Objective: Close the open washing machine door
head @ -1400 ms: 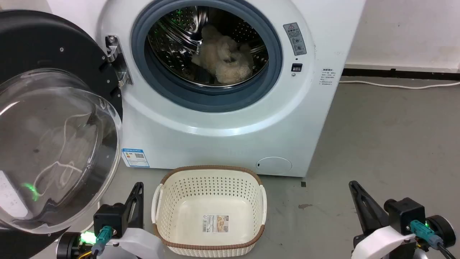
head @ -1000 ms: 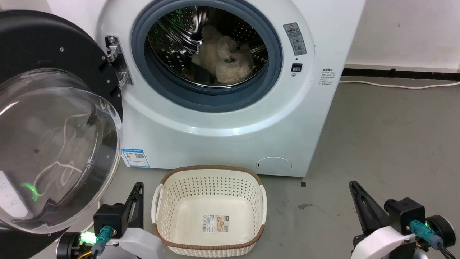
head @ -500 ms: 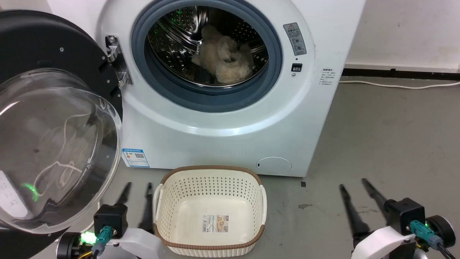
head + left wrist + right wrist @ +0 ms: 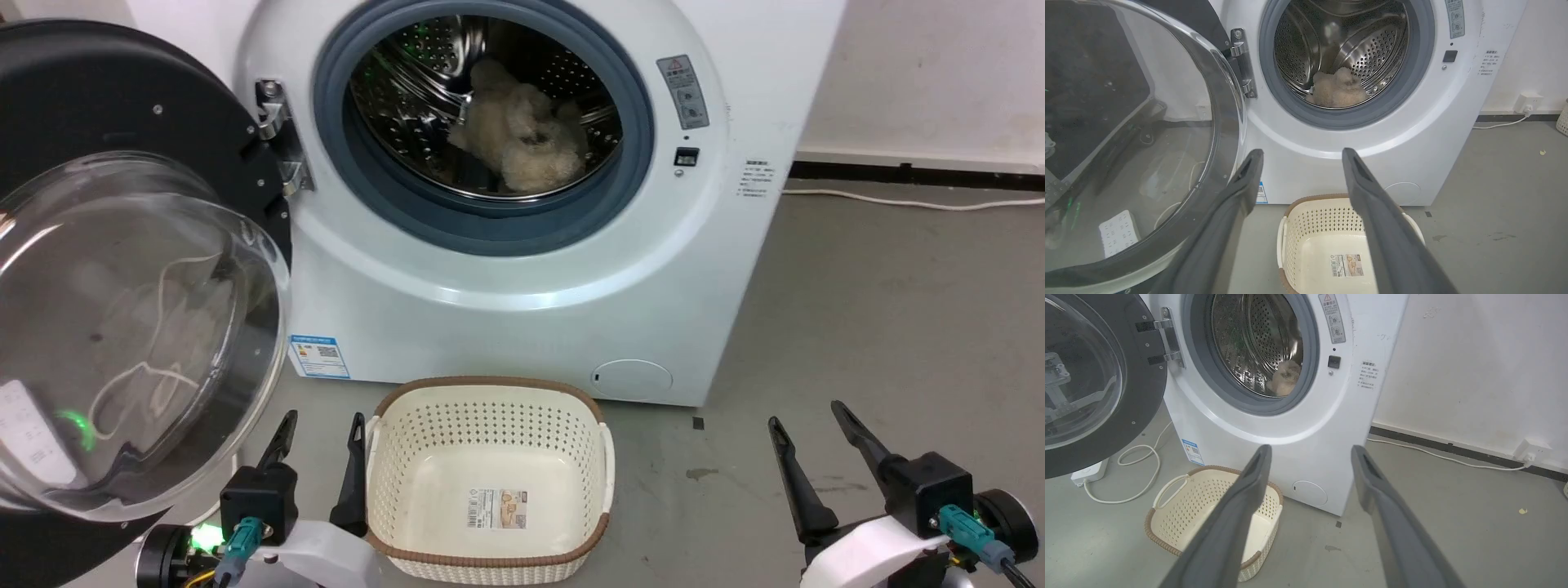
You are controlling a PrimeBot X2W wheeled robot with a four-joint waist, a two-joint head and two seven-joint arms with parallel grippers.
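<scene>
Left pincer [image 4: 322,418] and right pincer [image 4: 804,412] are gaping wide, empty; the left is best pushing the washing machine door [image 4: 98,90] at its rim.

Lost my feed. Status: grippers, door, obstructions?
Left gripper, right gripper open, empty. Washing machine door wide open, untouched. Laundry basket on floor before washing machine, maybe under door's swing.

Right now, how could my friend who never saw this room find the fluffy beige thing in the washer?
Find the big white front-loading washing machine with its round black-rimmed glass door swung open on the left. Look through the grey rubber ring into the holed steel drum. The fluffy beige bundle lies at the drum's bottom, soft where everything around it is hard metal.
</scene>
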